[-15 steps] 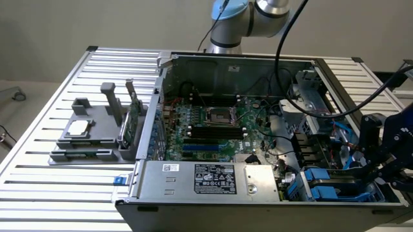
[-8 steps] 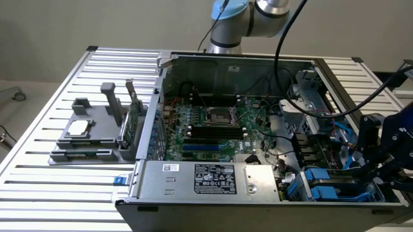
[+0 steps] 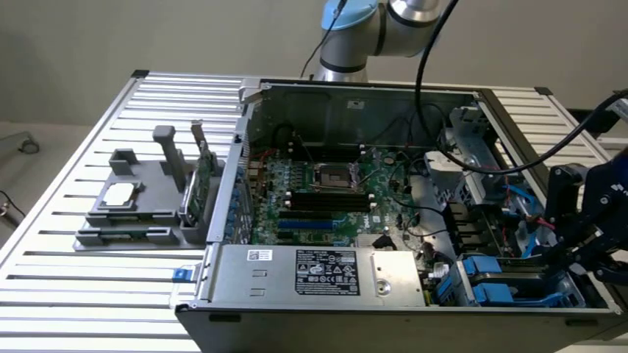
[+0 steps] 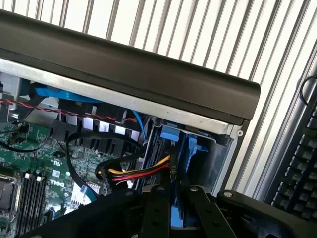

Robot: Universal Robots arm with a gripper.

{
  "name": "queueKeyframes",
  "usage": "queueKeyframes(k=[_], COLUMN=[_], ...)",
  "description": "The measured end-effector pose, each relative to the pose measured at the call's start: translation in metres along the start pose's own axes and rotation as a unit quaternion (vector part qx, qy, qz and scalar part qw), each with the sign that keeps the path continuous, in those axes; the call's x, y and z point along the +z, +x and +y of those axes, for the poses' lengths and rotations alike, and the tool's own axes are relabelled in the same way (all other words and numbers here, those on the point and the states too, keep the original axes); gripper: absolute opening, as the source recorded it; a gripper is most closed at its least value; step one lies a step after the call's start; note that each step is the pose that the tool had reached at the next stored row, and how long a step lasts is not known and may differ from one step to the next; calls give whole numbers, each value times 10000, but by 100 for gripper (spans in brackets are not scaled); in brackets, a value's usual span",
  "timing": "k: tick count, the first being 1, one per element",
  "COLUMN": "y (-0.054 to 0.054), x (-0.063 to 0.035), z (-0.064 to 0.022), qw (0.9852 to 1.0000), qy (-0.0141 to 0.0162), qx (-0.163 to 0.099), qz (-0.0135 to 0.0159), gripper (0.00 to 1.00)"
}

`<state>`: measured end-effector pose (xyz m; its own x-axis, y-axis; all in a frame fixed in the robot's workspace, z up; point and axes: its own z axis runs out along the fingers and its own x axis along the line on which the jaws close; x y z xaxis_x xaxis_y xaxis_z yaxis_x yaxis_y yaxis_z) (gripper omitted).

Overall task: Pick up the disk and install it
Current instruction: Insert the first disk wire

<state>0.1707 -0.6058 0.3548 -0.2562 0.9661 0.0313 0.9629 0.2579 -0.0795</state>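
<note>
The disk (image 4: pixel 174 143) stands edge-on in the drive bay at a corner of the open computer case (image 4: pixel 148 74); its blue plastic carrier faces the wrist camera. My gripper (image 4: pixel 176 199) is right at it, with both black fingers (image 4: pixel 157 210) shut on a black power connector beside the blue carrier. Yellow, red and black power wires (image 4: pixel 141 172) run to the connector between the fingers. In the exterior view my gripper (image 3: pixel 574 246) hangs over the bay at the case's near corner on that view's right, above the blue carriers (image 3: pixel 493 278).
The case holds a green motherboard (image 3: pixel 324 191) and a silver power supply (image 3: pixel 324 272). A grey fixture (image 3: pixel 137 209) holding a green card (image 3: pixel 206 184) stands on the slatted table (image 3: pixel 79 294) on the exterior view's left. A black keyboard (image 4: pixel 297 168) lies outside the case wall.
</note>
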Motion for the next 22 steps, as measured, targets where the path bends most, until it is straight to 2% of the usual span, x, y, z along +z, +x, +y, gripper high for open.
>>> queueKeyframes(k=[1, 4, 12, 16, 18, 22], y=[1, 1, 20, 38, 41, 49], x=[-1, 2, 10, 18, 24, 31], z=[-1, -4, -56, -86, -95, -105], qw=[10000, 10000, 9999, 9998, 9997, 9995], qy=[2, 3, 11, 23, 40, 111], qx=[1, 3, 158, 184, 222, 300], qz=[-10, -14, 0, -38, -32, -15], gripper=[17, 17, 17, 17, 17, 17])
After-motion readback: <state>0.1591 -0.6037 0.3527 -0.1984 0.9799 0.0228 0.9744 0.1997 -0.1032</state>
